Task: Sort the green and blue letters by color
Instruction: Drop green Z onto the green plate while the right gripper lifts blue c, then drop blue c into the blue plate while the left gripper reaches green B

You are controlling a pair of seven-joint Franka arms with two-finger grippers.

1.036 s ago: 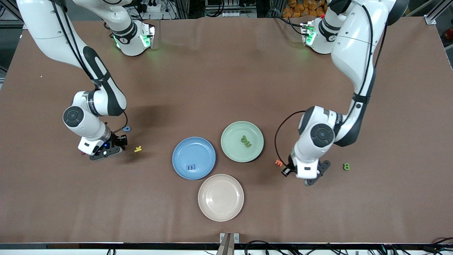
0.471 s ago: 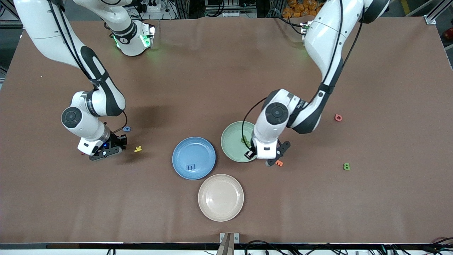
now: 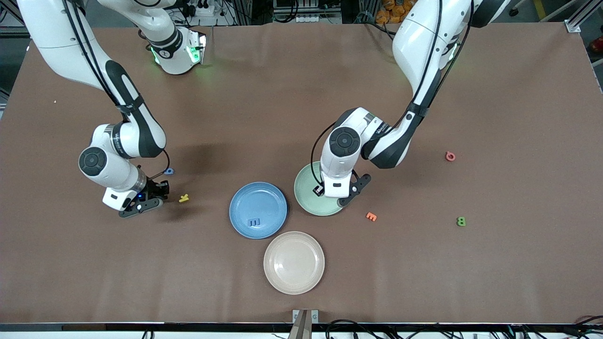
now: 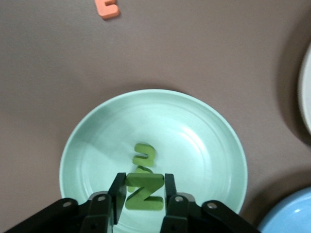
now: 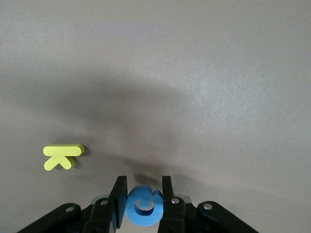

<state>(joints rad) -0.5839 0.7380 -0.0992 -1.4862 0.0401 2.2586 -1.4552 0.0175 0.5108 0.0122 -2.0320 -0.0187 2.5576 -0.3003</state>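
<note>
**Left wrist view: green N over green plate, release risk**

Left wrist view: left gripper (image 4: 141, 194) pinching green N (image 4: 143, 191) between both pads, hanging over the green plate (image 4: 214, 131). Two green letters (image 4: 144, 156) already lying in the plate, just under the N. Orange E (image 4: 107, 8) on bare cloth near the plate rim.

Front view: left gripper (image 3: 340, 194) roughly over the plate's middle. Risk: N let go here could land on the letters below and slide. Green B (image 3: 461, 221) well apart, toward the left arm's end; dark red character (image 3: 450, 156) also out there, not to be taken.

Right wrist view: right gripper (image 5: 142, 204) closed on blue letter (image 5: 143, 207), curled shape, exact character not readable. Yellow K (image 5: 63, 156) close by on the cloth; low sweep could drag it along. Front view: right gripper (image 3: 141, 200) low near the right arm's end. Blue plate (image 3: 258, 194) holds the blue E (image 3: 255, 222); beige plate (image 3: 294, 282) alongside, so a short carry risks the wrong dish. Small blue piece (image 3: 169, 171) on the cloth, beside the right wrist's cable.
</note>
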